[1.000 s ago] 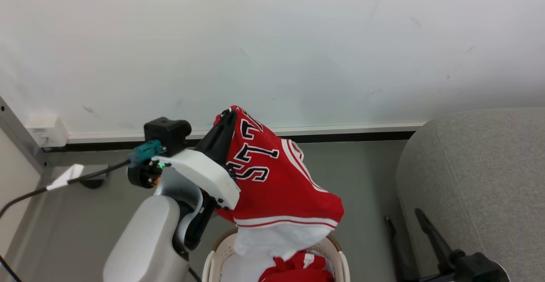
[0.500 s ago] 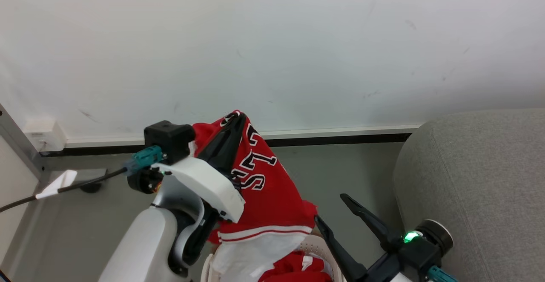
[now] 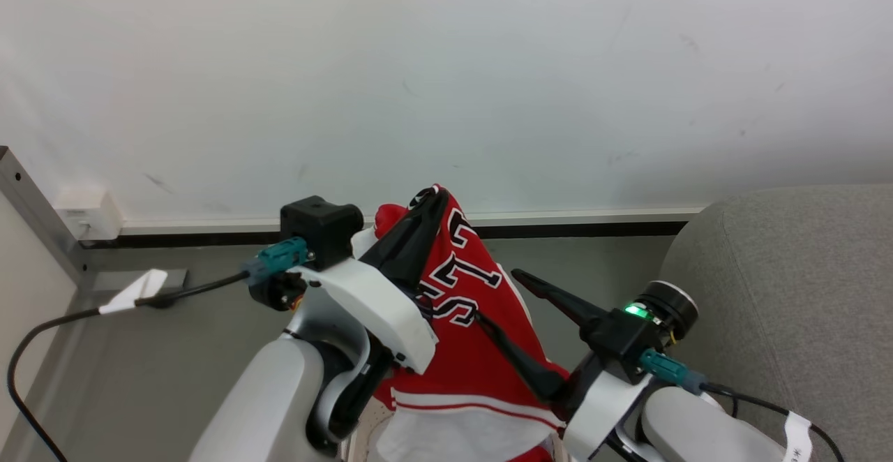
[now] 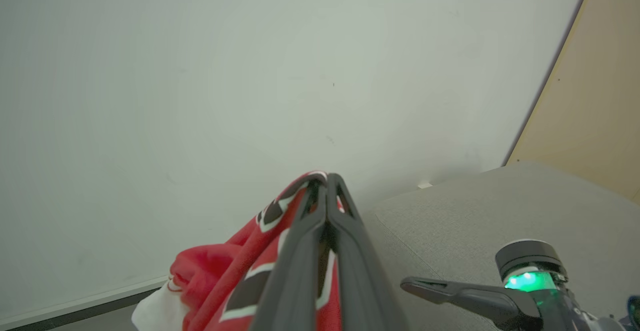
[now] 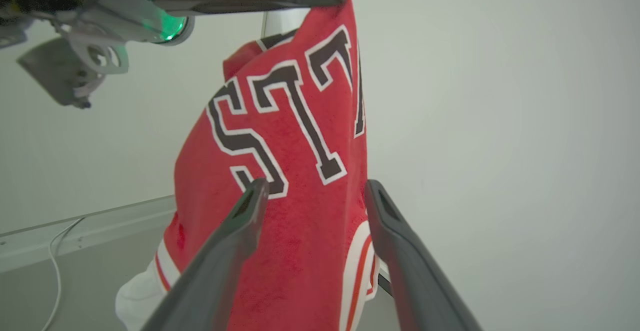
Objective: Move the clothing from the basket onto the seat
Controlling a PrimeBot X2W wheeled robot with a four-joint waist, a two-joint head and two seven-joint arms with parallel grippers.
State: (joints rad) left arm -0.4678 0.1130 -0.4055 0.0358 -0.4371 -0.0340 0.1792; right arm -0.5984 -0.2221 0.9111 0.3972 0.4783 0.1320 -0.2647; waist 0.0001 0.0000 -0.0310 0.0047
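Jersey (image 3: 474, 357) | your left gripper (image 3: 436, 200) is clamped on its top corner | your right gripper (image 5: 315, 186) is spread wide either side, maybe touching

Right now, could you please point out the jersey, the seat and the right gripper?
jersey (image 5: 290, 136): right wrist view, lettered red front.
seat (image 3: 802, 273): head view, bare grey upholstery.
right gripper (image 3: 497, 295): head view, midway between its open fingertips.

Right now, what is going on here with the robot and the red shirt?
The left gripper is shut on the top of the red jersey and holds it up, so the cloth hangs down. The right gripper is open, reaching toward the cloth without gripping it. The jersey is not yet on the grey seat at the right.
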